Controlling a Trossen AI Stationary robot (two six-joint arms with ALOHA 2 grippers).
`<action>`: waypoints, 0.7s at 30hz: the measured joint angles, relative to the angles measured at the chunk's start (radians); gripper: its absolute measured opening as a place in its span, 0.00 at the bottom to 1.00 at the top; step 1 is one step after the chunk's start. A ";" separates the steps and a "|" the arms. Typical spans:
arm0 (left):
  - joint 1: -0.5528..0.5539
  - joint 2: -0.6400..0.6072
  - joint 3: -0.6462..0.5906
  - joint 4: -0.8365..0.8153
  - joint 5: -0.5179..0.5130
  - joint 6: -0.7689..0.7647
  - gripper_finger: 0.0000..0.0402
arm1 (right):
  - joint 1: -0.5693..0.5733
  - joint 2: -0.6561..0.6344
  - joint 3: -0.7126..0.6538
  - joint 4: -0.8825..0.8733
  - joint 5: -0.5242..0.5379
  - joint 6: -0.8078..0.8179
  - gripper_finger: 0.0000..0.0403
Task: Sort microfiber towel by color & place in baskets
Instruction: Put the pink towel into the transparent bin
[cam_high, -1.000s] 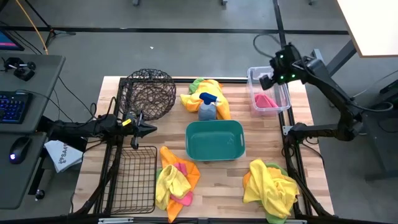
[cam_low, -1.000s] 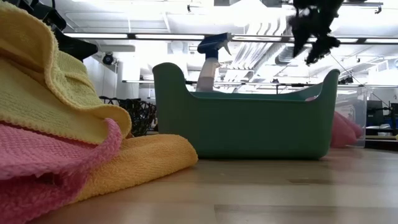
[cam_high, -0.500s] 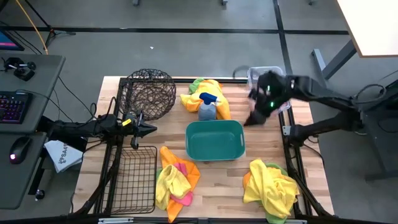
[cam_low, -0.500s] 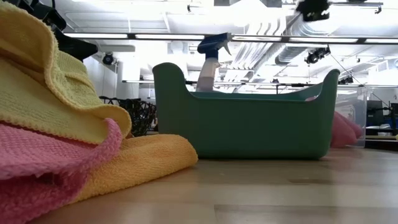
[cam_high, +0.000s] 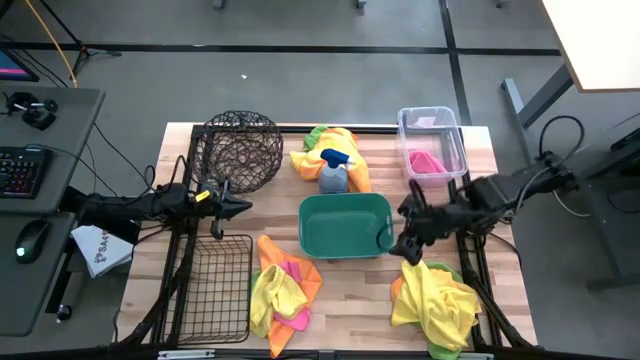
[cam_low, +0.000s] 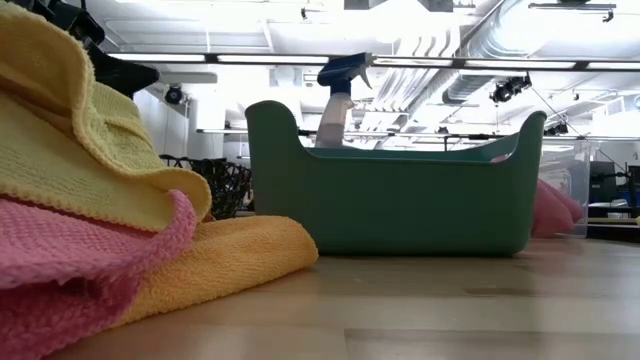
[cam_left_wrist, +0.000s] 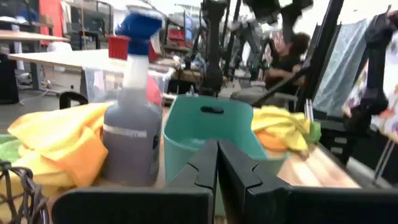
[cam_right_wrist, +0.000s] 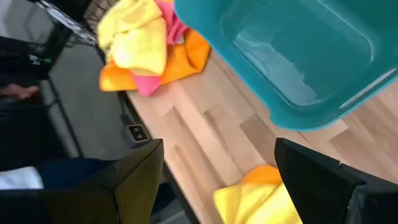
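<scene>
You have one pink towel sorted so far: it lies in the clear plastic bin at the tabletop's far right corner. Everything else is left, as far as I can judge. The teal tub in the middle of the tabletop shows a bare floor in the right wrist view, the round wire basket at the far left looks empty, and so does the rectangular wire basket at the near left corner.

Three heaps of towels wait. One, yellow and green, lies at the far edge behind the spray bottle. A second, yellow, orange and pink, sits at the near edge between the rectangular basket and the tub. A third, mostly yellow, sits at the near right corner.

Your right gripper hangs with its fingers wide apart and empty, just beside the tub's right end and above the near-right heap; the heap by the rectangular basket looks like your next pick, with the left gripper. Your left gripper waits at the left edge, fingers together, holding nothing.
</scene>
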 joint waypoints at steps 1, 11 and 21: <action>-0.001 0.000 0.000 0.028 0.004 -0.054 0.00 | 0.016 0.013 0.000 0.001 0.017 0.015 0.75; -0.006 0.157 0.090 0.562 -0.071 -0.435 0.00 | 0.052 0.053 0.000 -0.001 0.123 -0.008 0.75; -0.095 0.856 0.760 -0.196 0.295 -0.292 0.15 | -0.037 -0.018 -0.001 -0.080 0.176 -0.157 0.75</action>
